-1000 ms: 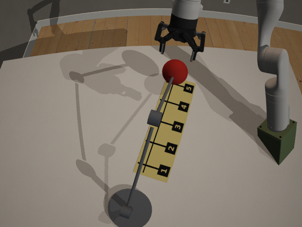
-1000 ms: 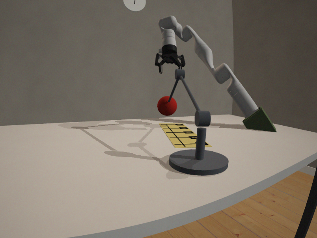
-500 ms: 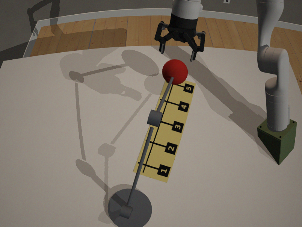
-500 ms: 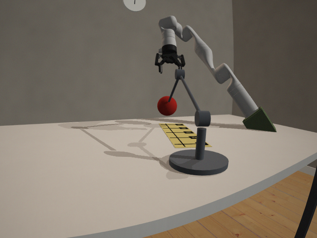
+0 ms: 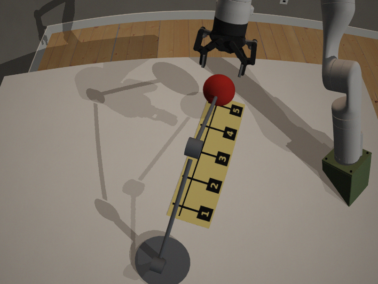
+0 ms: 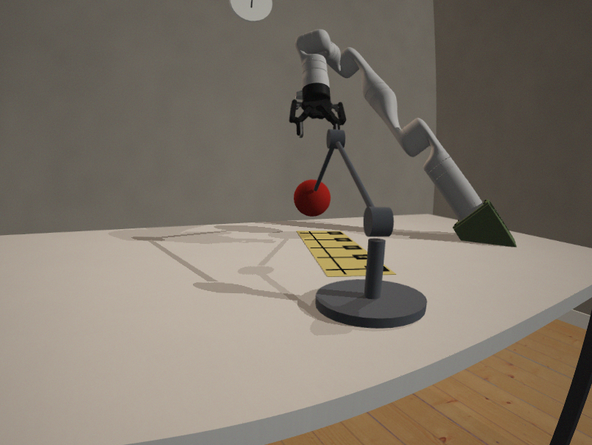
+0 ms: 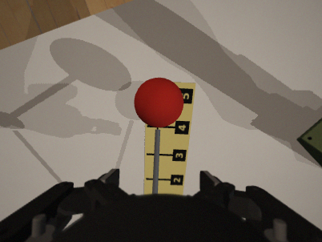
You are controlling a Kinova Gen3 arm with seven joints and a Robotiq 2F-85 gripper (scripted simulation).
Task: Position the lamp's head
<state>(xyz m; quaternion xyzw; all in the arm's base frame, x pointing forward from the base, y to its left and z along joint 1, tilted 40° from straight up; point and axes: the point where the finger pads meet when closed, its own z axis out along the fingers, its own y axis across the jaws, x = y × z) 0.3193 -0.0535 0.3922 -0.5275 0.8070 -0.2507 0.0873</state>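
Note:
The lamp's red round head (image 5: 219, 90) hangs in the air by the far end of the yellow strip (image 5: 207, 163), near mark 5 (image 5: 235, 110). In the side view the lamp's head (image 6: 311, 197) floats clear above the bench. Grey rods run from the head up to an elbow joint (image 6: 336, 138) and down to a joint (image 6: 378, 221) over the round base (image 6: 370, 303). My gripper (image 5: 222, 67) is open and empty, well above the head. The wrist view looks down on the head (image 7: 158, 102), which covers the line between marks 4 and 5.
The arm's green base block (image 5: 347, 174) stands at the right of the bench. The bench's far edge and a wooden floor (image 5: 122, 36) lie beyond the gripper.

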